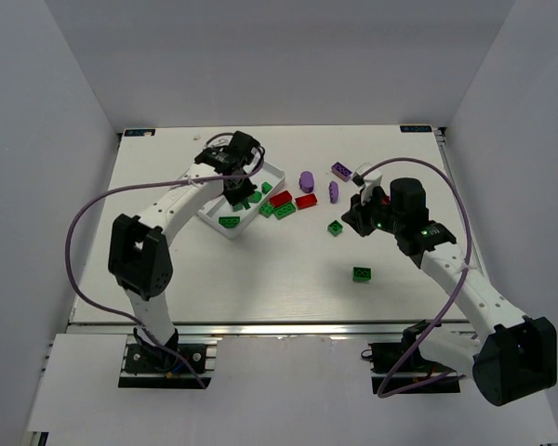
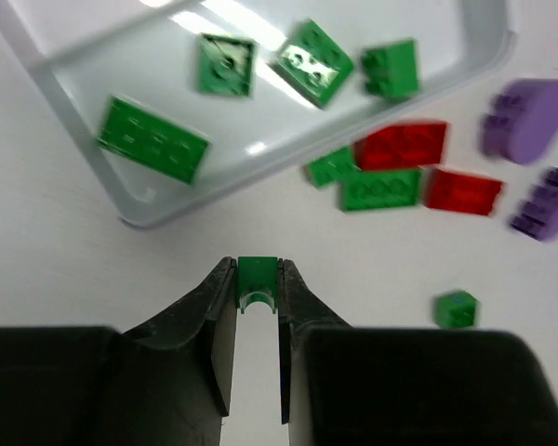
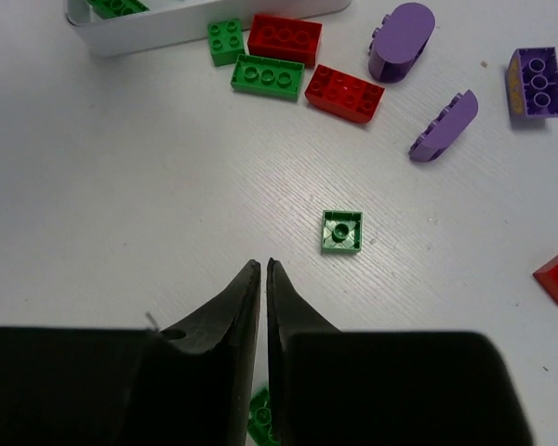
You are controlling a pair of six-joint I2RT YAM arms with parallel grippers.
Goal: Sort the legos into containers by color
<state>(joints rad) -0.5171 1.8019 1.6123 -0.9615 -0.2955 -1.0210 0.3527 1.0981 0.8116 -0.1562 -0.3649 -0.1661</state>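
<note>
**Green brick (image 2: pixel 258 276) pinched, white tray (image 2: pixel 214 189) ahead**

Left gripper (image 2: pixel 258 297) clamps the brick at its tips. Lift it over the tray's near wall and release among the green legos (image 2: pixel 153 139) beyond. Right gripper (image 3: pixel 262 269) is closed on nothing, with a green square brick (image 3: pixel 341 231) just ahead-right. Tray compartments can't be made out, and a green piece (image 3: pixel 259 420) beneath the right fingers is cut off.

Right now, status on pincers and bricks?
Left pincer shut on green brick, by white tray. Right pincer shut, empty. Red bricks, purple bricks loose outside tray. Nothing blocking tray.
</note>
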